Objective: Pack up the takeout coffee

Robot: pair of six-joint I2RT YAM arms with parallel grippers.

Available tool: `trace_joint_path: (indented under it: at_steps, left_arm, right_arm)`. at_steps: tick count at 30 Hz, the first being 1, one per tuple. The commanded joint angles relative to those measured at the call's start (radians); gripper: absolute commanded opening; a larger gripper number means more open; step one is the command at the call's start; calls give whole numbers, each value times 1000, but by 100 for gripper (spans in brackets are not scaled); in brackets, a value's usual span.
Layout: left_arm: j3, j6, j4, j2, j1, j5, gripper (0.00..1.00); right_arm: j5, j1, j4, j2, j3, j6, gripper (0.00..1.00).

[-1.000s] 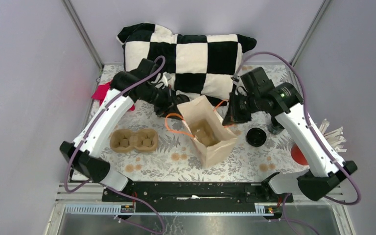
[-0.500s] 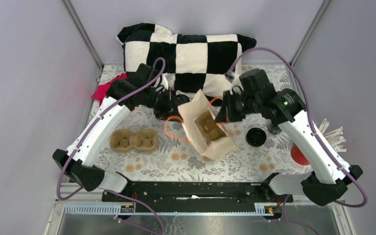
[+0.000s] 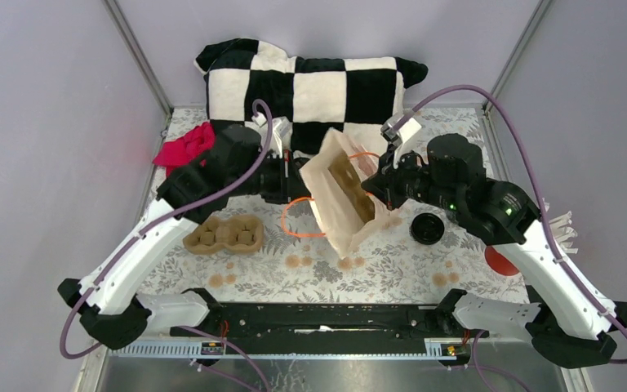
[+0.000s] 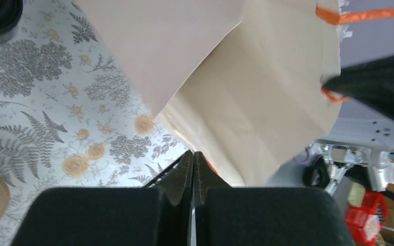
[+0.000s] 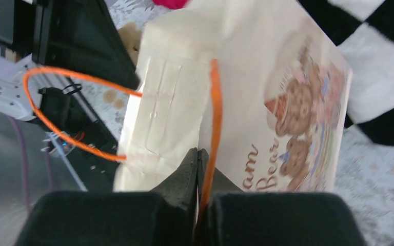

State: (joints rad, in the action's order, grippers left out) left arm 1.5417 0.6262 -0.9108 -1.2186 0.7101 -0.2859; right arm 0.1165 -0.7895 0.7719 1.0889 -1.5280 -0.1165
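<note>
One black takeout coffee cup (image 3: 427, 227) with its lid on stands on the table, right of the paper bag (image 3: 336, 214). The bag hangs tilted between both grippers, its mouth turned up and toward me. A brown pulp carrier (image 3: 348, 174) sits inside it. My left gripper (image 3: 297, 176) (image 4: 193, 152) is shut at the bag's left rim, with cream paper right against its tips. My right gripper (image 3: 373, 186) (image 5: 198, 150) is shut on the bag's orange handle (image 5: 214, 120), which runs down between its fingers. The other handle loop (image 3: 295, 221) dangles below the left gripper.
A second brown carrier (image 3: 223, 234) lies on the table left of the bag. A red cup (image 3: 498, 260) of white straws (image 3: 557, 226) stands at the right edge. A checkered pillow (image 3: 318, 90) fills the back, with a red cloth (image 3: 184, 149) at the back left.
Both arms have risen and moved back with the bag; it has left the table and tipped over, its mouth now facing up and toward me.
</note>
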Motion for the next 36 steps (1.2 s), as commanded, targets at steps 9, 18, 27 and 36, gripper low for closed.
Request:
trace_joint_path:
  at_steps: [9,18,27,36]
  left_arm:
    - [-118,-106,150,70,95,155,0]
    - [-25,-49,-144,49,94,334,0]
    - [-25,79,-357,55,60,446,0]
    - [155,128,-482,-6,42,498,61]
  right_arm:
    - [-21,-2,-180,-32,161,125,0]
    - [27,-1,-15,86,68,-190,3]
    - [62,-1,141,266,-167,-278,44]
    - [-77,-1,280,272,-475,-203,100]
